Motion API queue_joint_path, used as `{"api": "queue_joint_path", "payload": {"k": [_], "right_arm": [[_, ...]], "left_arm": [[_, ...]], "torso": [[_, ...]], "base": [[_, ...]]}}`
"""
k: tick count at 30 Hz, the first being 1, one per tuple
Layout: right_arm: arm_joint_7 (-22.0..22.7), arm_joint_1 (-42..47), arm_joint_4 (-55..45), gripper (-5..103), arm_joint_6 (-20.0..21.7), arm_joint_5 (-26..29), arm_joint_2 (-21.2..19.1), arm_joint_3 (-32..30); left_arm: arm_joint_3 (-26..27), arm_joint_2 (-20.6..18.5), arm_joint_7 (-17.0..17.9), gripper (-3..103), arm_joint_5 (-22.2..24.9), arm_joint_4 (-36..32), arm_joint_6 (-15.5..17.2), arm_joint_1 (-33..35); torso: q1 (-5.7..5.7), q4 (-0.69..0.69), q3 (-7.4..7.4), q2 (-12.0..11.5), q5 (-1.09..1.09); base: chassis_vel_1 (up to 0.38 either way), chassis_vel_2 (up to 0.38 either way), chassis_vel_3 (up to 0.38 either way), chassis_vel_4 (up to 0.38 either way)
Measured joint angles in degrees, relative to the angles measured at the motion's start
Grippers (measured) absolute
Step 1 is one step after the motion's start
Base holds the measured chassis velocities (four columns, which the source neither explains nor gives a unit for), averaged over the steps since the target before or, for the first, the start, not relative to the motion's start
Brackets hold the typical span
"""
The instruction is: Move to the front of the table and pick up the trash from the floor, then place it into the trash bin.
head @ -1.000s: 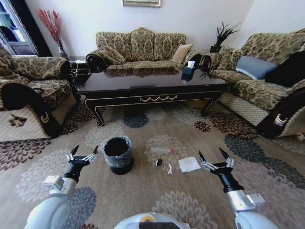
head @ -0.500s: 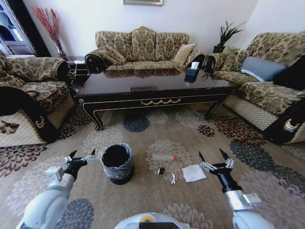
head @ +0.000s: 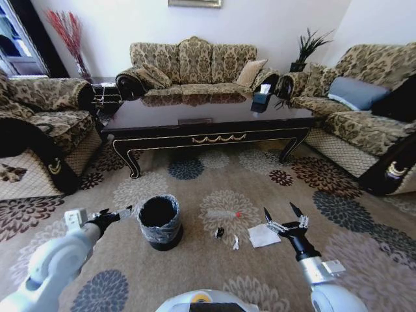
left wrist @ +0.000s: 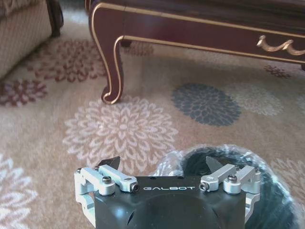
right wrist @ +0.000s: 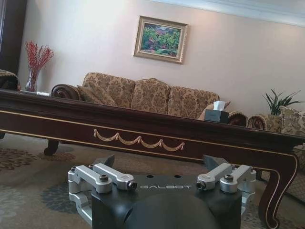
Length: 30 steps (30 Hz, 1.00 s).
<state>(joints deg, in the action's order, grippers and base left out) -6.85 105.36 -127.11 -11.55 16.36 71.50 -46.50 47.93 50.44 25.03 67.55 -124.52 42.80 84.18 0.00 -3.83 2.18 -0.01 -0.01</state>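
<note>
Open right gripper [head: 281, 217] held well above white paper [head: 262, 236].

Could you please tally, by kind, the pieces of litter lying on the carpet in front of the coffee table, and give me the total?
White paper square: 1
Clear wrapper with a red spot: 1
Small black scrap: 1
Small white scrap: 1
Total: 4 pieces, all on the carpet beside the trash bin; none is in either claw.
</note>
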Motion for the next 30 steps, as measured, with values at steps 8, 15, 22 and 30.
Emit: {"api": "queue_joint_path", "payload": {"k": [8, 15, 22, 30], "right_arm": [[0.09, 0.36, -0.48, 100, 0.18, -0.37, 0.42, -0.07], [0.09, 0.90, -0.48, 100, 0.14, -0.72, 0.79, -0.16], [0.12, 0.95, -0.38, 100, 0.15, -0.72, 0.68, -0.48], [0.28, 1.06, -0.02, 100, 0.16, -0.44, 0.39, -0.92]], "left_arm": [[-5.25, -1.40, -0.39, 100, -1.35, 7.21, -0.27, -4.40], [-14.64, 0.45, 0.10, 100, -3.86, 11.15, -0.48, -11.69], [-19.44, 2.03, 0.81, 100, -5.12, 13.97, -0.55, -14.86], [-23.18, 3.31, 2.02, 101, -5.38, 17.75, -0.59, -16.82]], "torso": [[0.00, 0.01, 0.00, 0.00, 0.00], [0.00, 0.00, 0.00, 0.00, 0.01], [0.00, 0.00, 0.00, 0.00, 0.02], [0.00, 0.00, 0.00, 0.01, 0.01]], "base": [[0.000, 0.000, 0.000, 0.000], [0.000, 0.000, 0.000, 0.000], [0.000, 0.000, 0.000, 0.000], [0.000, 0.000, 0.000, 0.000]]}}
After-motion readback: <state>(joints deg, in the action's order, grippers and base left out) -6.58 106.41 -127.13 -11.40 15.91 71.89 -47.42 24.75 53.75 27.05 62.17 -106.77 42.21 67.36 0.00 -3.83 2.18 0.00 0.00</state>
